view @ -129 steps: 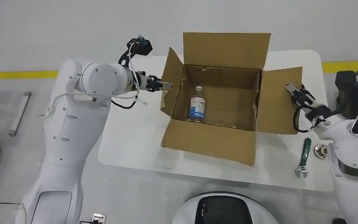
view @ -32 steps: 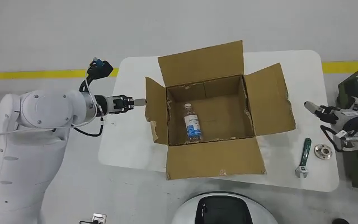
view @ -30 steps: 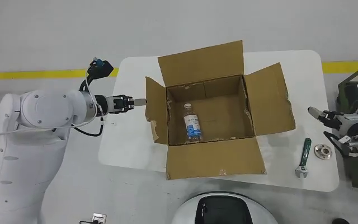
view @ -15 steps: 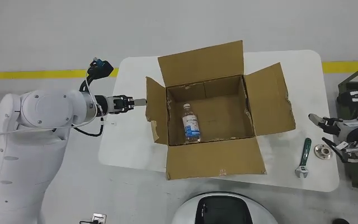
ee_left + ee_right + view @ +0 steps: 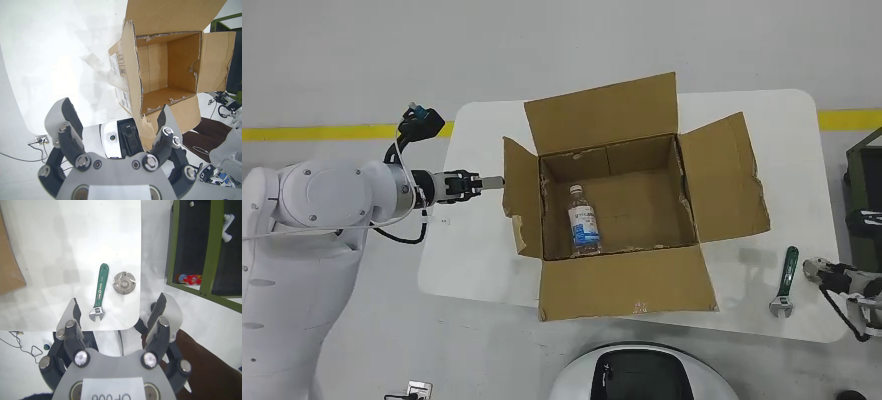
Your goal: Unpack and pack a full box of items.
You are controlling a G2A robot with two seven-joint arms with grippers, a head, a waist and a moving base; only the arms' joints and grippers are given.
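The left gripper (image 5: 115, 105) has its fingers spread wide and holds nothing. The box (image 5: 602, 105) stands just ahead of the fingertips. Its torn side flap is close beside one finger pad (image 5: 162, 115), and whether they touch cannot be told. The box is brown cardboard with all four flaps folded outward, ragged edges, and printed labels on the outer wall facing these fingers. A clear bottle (image 5: 583, 220) with a blue-and-white label lies on its side on the box floor, near that wall.

The right gripper (image 5: 118, 298) is also spread and empty, well apart from the box. A green-handled wrench (image 5: 100, 289) lies ahead of its fingers on the table (image 5: 482, 250), head toward them. A round metal flange (image 5: 124, 282) lies just beside the wrench.
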